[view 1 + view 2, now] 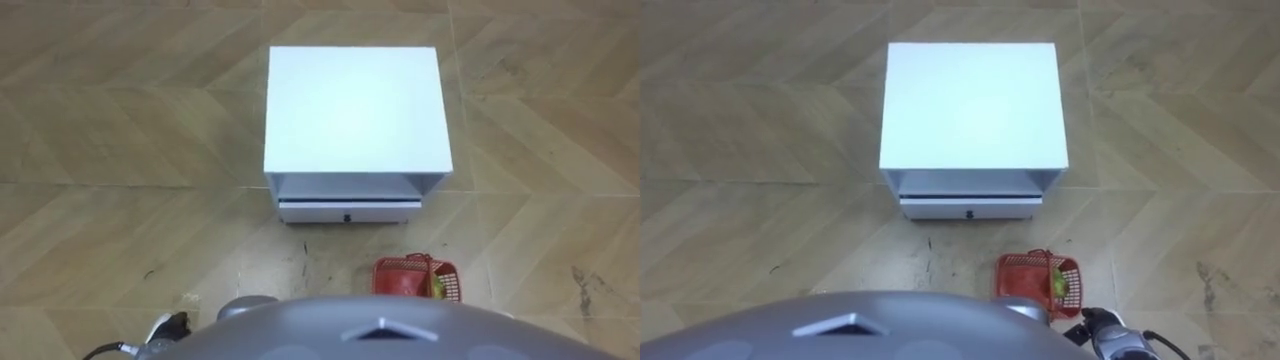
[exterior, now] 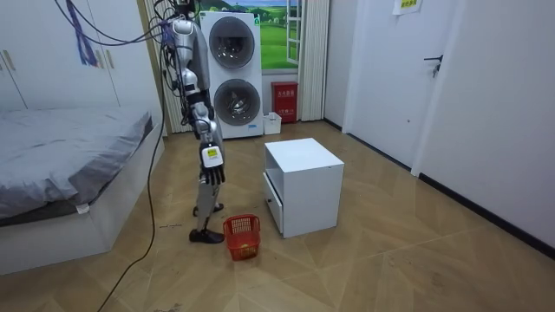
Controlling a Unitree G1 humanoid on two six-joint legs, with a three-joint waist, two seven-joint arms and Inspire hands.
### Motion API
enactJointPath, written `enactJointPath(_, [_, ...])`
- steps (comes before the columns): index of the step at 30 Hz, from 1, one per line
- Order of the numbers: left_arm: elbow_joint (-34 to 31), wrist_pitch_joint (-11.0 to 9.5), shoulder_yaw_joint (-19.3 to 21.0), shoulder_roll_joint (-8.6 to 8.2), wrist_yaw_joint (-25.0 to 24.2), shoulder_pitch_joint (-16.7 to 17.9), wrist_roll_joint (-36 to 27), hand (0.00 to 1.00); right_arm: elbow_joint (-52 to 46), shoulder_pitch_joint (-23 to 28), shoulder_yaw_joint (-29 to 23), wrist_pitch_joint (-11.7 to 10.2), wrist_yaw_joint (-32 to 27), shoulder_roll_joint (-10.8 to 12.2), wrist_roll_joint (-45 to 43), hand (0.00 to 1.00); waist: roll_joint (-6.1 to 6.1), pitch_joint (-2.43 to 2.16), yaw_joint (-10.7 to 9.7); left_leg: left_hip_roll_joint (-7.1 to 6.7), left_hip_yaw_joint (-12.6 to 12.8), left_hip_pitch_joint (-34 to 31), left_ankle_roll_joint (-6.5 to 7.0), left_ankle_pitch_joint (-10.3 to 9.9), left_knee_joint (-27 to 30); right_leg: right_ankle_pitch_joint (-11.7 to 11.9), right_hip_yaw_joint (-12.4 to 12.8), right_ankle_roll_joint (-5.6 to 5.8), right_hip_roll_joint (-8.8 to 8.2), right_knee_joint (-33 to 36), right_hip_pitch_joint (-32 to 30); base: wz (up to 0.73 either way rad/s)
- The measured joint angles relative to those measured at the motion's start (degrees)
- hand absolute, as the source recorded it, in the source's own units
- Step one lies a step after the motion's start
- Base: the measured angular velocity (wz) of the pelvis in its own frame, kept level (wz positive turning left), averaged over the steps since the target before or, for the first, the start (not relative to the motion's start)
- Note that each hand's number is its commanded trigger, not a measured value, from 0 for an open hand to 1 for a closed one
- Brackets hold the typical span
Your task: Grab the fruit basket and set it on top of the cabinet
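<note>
Hanging at the robot's side in the room view, the right hand lets its fingers point loosely down, relaxed and holding nothing. Below that hand and a little forward of it, the red fruit basket sits on the herringbone wood floor, close to the robot's feet and untouched.

The eye views look down into the basket from above. Its handle arches over the rim and something green and yellow lies inside. A bit of the left hand shows at the lower left edge of the left eye view, and its fingers cannot be read.

Farther ahead of the right hand, past a strip of bare floor, stands a white nightstand. It has an open shelf, with a slightly open drawer low on the front that faces the robot. The floor lies open on both sides of the nightstand and outward from the right hand.

The room view also takes in a bed behind the robot, and stacked washing machines against the far wall. A closed door stands well beyond the nightstand.
</note>
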Motion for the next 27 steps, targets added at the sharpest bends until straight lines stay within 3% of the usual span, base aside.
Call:
enactJointPath(3, [1.4, -0.8, 0.1, 0.27, 0.0, -1.6, 0.0, 0.0, -0.3, -0.6, -1.2, -0.7, -1.4, -0.4, 0.1, 0.0, 0.24, 0.22, -0.2, -0.98, 0.4, -2.1, 1.21, -0.2, 2.2, 0.0, 0.2, 0.0, -1.98, 5.3, -4.1, -0.03])
enactJointPath(6, [3.0, -2.6, 1.0, 1.02, -0.1, -2.5, -0.7, 0.0, -1.3, -1.0, -2.3, -1.1, -2.0, -0.5, 0.3, 0.0, -0.05, 0.35, -0.3, -2.22, 1.0, -4.4, 3.25, -0.3, 3.7, 0.1, 0.2, 0.21, -4.35, 7.9, -6.9, -0.03])
enactJointPath(7, [3.2, -3.0, 1.6, 1.53, -0.1, -2.4, -0.7, 0.0, -2.6, -0.6, -2.6, -1.1, -2.0, -0.5, 0.3, 0.0, 0.72, 0.05, -0.2, -2.05, 2.1, -6.0, 4.21, -0.8, 4.7, 0.5, 0.3, 0.44, -4.61, 8.6, -7.8, 0.04])
enactJointPath(8, [3.2, -3.4, 1.8, 2.39, 0.0, -2.3, -0.7, 0.0, -3.3, -0.6, -2.9, -1.1, -2.2, -0.4, 0.4, 0.0, 0.54, 0.59, -0.5, -2.0, 2.5, -6.9, 4.92, -1.2, 5.9, -0.6, 0.1, -0.75, -5.65, 15.3, -9.5, 0.13])
enactJointPath(9, [3.2, -3.5, 1.8, 2.82, 0.0, -2.2, -0.8, 0.0, -3.6, -0.4, -3.2, -1.1, -2.2, -0.4, 0.6, 0.0, 0.39, 0.7, -0.5, -2.1, 2.5, -7.2, 5.15, -1.3, 6.4, -0.9, 0.2, -1.04, -6.29, 20.0, -9.9, 0.18])
enactJointPath(11, [2.6, -3.7, 2.7, 4.16, 0.0, -1.3, -1.0, 0.0, -4.5, -0.6, -3.2, -1.3, -2.7, -0.6, 4.6, 0.0, -1.59, 0.07, 1.5, -2.97, 3.4, -9.4, 5.98, -1.8, 8.6, -1.0, 2.3, -1.52, -7.25, 35.4, -9.6, -0.09])
enactJointPath(12, [2.7, -3.6, 2.8, 4.27, 0.1, -1.3, -1.1, 0.0, -4.5, -1.5, -3.2, -1.4, -3.0, -0.6, 5.7, 0.0, -1.92, 0.03, 1.7, -2.97, 3.7, -10.4, 6.08, -1.9, 9.4, -0.9, 2.4, -1.7, -7.16, 37.1, -8.8, -0.22])
enactJointPath(14, [3.3, -3.7, 2.9, 4.33, 0.0, -2.3, -1.2, 0.0, -4.6, -5.0, -2.8, -2.8, -3.8, -0.8, 9.0, 0.0, -2.86, -0.07, 1.9, -2.78, 3.6, -16.8, 6.42, -2.0, 14.3, -0.1, 2.1, -2.1, -6.91, 36.2, -4.9, -0.04])
enactJointPath(16, [3.3, -3.9, 2.6, 4.58, 0.3, -4.0, -2.3, 0.0, -4.4, -8.1, -1.3, -4.2, -3.8, -0.5, 12.2, 0.0, -3.91, -0.55, 2.1, -2.67, 3.7, -23.0, 6.57, -2.1, 18.2, 0.3, 2.4, -1.36, -7.01, 30.9, -2.0, 0.07])
enactJointPath(18, [3.5, -4.0, 2.2, 4.79, 0.5, -6.6, -4.2, 0.0, -4.3, -11.2, -0.7, -4.8, -3.9, 0.0, 14.3, 0.0, -4.52, -0.27, 2.4, -2.0, 3.9, -29.2, 6.62, -2.1, 23.3, -0.1, 2.9, -0.89, -6.6, 24.7, -0.2, 0.08])
enactJointPath(19, [3.5, -4.1, 1.6, 5.0, 0.8, -8.5, -4.6, 0.0, -4.3, -13.0, -0.7, -4.9, -3.9, 0.2, 15.5, 0.0, -4.73, -0.06, 3.0, -1.3, 3.9, -33.6, 6.58, -2.1, 27.2, -5.1, 3.5, 0.92, -5.8, 21.5, -0.1, 0.07])
enactJointPath(20, [3.5, -4.2, 0.9, 5.01, 1.2, -9.4, -4.7, 0.0, -4.3, -14.0, -0.7, -4.9, -4.0, 0.2, 16.0, 0.0, -4.62, 0.12, 3.1, -0.7, 3.7, -35.6, 6.54, -2.1, 28.9, -7.9, 3.3, 0.85, -5.21, 20.9, -0.4, 0.03])
enactJointPath(22, [4.4, -5.2, -1.2, 5.26, 1.9, -11.4, -6.9, 0.0, -4.5, -15.8, 0.1, -4.8, -5.1, 0.4, 19.2, 0.0, -4.19, 0.23, 3.9, 1.25, 2.5, -41.8, 5.71, -1.7, 34.3, -15.8, 2.5, 0.26, -3.75, 22.8, -3.7, 0.02])
enactJointPath(23, [5.6, -5.5, -2.5, 5.47, 2.5, -12.7, -7.2, 0.0, -5.0, -16.0, 0.4, -4.8, -6.1, 0.5, 20.4, 0.0, -4.14, 0.32, 4.0, 1.46, 1.4, -44.6, 5.45, -1.7, 36.7, -19.2, 2.0, -0.05, -3.43, 25.4, -5.5, 0.13])
enactJointPath(24, [6.3, -5.6, -3.0, 5.53, 3.0, -13.0, -7.8, 0.0, -5.0, -16.1, 0.4, -4.8, -6.6, 0.5, 20.7, 0.0, -4.19, 0.39, 4.0, 1.45, 1.1, -46.0, 5.34, -1.8, 37.9, -20.9, 1.9, -0.17, -3.35, 26.8, -6.4, 0.22])
enactJointPath(26, [8.4, -5.8, -4.2, 5.67, 4.1, -14.2, -9.7, 0.0, -5.1, -16.9, 0.3, -4.8, -9.2, 0.4, 21.9, 0.0, -4.78, 0.62, 4.1, 1.91, 0.3, -51.1, 5.38, -2.8, 43.1, -26.8, 1.9, -0.52, -4.21, 34.7, -11.0, 0.17])
enactJointPath(27, [8.6, -5.9, -4.4, 5.68, 4.2, -14.1, -10.4, 0.0, -5.3, -17.2, 0.3, -4.8, -9.9, 0.3, 22.1, 0.0, -4.65, 0.73, 4.3, 2.31, 0.2, -52.3, 5.45, -3.3, 44.6, -27.5, 1.8, -0.52, -4.42, 37.2, -12.4, 0.0])
